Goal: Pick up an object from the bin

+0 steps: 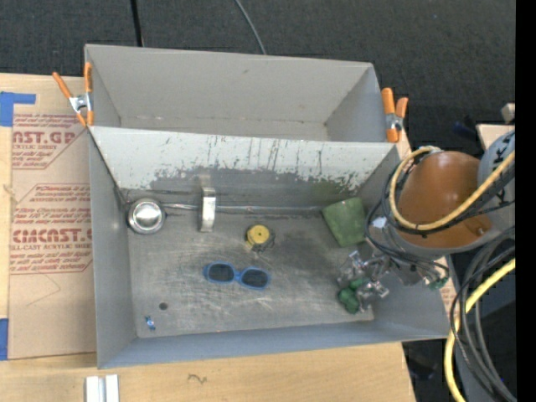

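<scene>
Small dark-green lump (349, 299) sits near the pale green block (345, 221), on its front-wall side. My fingers (366, 278) are right at it; spread, can't tell. Probably light, knobbly: pinch across narrow middle.

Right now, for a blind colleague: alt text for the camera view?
The gripper is at the bin's right end, by a small dark green thing beside a pale green block. Blue sunglasses, a yellow disc and a silver cap lie leftward.
</scene>
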Robot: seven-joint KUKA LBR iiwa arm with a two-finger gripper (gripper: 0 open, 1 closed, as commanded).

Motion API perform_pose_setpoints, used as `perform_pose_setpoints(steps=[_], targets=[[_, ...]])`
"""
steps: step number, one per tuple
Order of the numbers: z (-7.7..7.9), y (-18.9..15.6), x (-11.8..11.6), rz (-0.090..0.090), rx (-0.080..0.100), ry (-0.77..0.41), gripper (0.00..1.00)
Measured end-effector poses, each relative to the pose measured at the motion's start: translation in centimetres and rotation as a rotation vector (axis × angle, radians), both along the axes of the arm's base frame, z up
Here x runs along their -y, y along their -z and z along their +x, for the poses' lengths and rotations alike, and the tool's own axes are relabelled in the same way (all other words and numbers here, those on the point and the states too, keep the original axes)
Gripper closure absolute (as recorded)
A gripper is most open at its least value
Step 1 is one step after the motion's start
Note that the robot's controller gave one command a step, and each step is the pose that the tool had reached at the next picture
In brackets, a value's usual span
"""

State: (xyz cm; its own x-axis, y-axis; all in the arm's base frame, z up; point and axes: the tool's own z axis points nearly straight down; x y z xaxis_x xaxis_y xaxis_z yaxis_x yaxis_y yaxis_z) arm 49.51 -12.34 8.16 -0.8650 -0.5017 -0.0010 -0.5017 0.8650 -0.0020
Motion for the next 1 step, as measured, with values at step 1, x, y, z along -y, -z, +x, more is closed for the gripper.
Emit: perform_pose_setpoints(steps=[1], targets=[[-0.53,-13.50,-0.71,0.000,0.007,-0.049,1.00]])
